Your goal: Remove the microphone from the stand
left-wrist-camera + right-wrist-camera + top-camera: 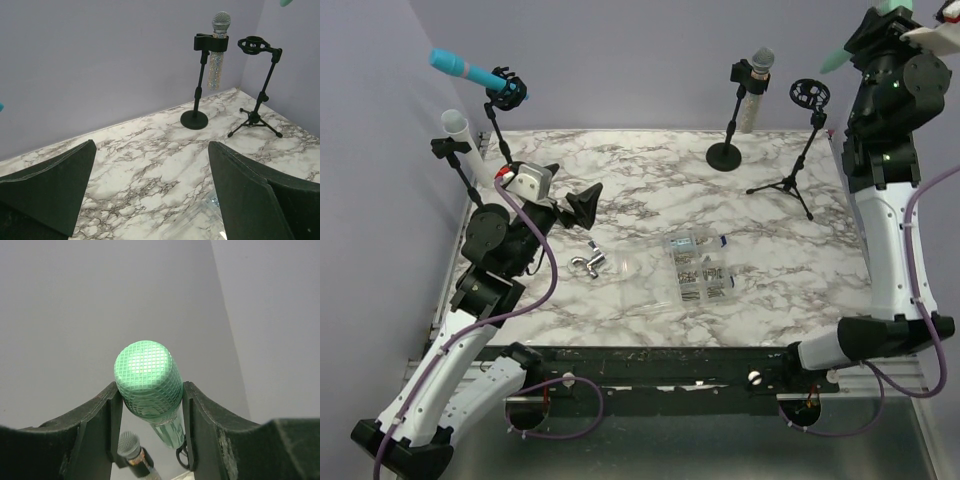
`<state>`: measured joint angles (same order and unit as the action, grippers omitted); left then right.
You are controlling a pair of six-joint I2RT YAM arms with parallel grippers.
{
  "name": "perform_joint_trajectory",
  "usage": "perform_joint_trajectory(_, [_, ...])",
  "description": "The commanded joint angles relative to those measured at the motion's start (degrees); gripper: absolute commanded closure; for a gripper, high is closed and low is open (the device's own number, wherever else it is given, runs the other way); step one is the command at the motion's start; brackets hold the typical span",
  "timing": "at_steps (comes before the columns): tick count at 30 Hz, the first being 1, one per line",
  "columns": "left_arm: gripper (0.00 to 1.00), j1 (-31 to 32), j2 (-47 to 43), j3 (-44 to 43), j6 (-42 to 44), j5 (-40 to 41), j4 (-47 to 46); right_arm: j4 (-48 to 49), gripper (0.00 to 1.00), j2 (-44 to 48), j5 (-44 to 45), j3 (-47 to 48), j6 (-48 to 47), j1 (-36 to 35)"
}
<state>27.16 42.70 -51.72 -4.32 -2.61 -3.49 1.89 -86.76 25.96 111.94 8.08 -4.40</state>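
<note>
Two grippers sit over the marble table [650, 170]. Right gripper [150, 407], high above the tripod stand [264, 85], is clamped on the green microphone [147, 375], apart from the stand. Left gripper [151, 150], well left of the stand, is spread wide, holding nothing.

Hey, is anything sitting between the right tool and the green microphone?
Nothing visible. The right tool is shut on the green microphone, its fingers pressing the meshed head from both sides with no gap. The microphone is up off the tripod stand, whose clip ring is empty.
</note>
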Motion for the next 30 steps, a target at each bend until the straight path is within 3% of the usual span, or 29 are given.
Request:
perform_joint_trajectory(1, [0.02, 0.61, -0.6, 0.26, -0.47, -0.77, -1.52, 3.11, 0.99, 8.59, -4.71, -9.97, 4.49, 0.27])
perform_joint_trajectory(6, [0.01, 1.31, -0.96, 0.31, -0.74, -0.86, -1.57, 0.45, 0.99, 16.22, -14.3, -18.0, 7.62, 0.27])
perform_joint_trajectory(11, [0.01, 2.22, -1.41, 0.34, -0.69, -0.75, -1.57, -9.55, 0.99, 17.46, -30.61, -17.97, 8.83, 0.2])
perform_joint_trajectory(17, [0.01, 3.28, -1.83, 0.46, -0.41, -0.27, -1.44, -15.6, 0.99, 18.22, -39.3, -21.12, 10.13, 0.19])
perform_joint_trajectory(21, [0.01, 3.75, -1.57, 0.57, -0.09, 0.19, -1.46, -17.44, 0.99, 16.37, -43.74, -23.04, 11.72, 0.16])
perform_joint_trajectory(25, [0.02, 3.98, -1.07, 0.57, 0.25, 0.68, -1.35, -25.08, 0.99, 12.88, -42.58, -22.17, 12.39, 0.03])
perform_joint_trajectory(30, [0.01, 4.31, -0.71, 0.48, 0.17, 0.5, -1.31, -31.45, 0.99, 12.1, -41.46, -27.63, 11.72, -2.3])
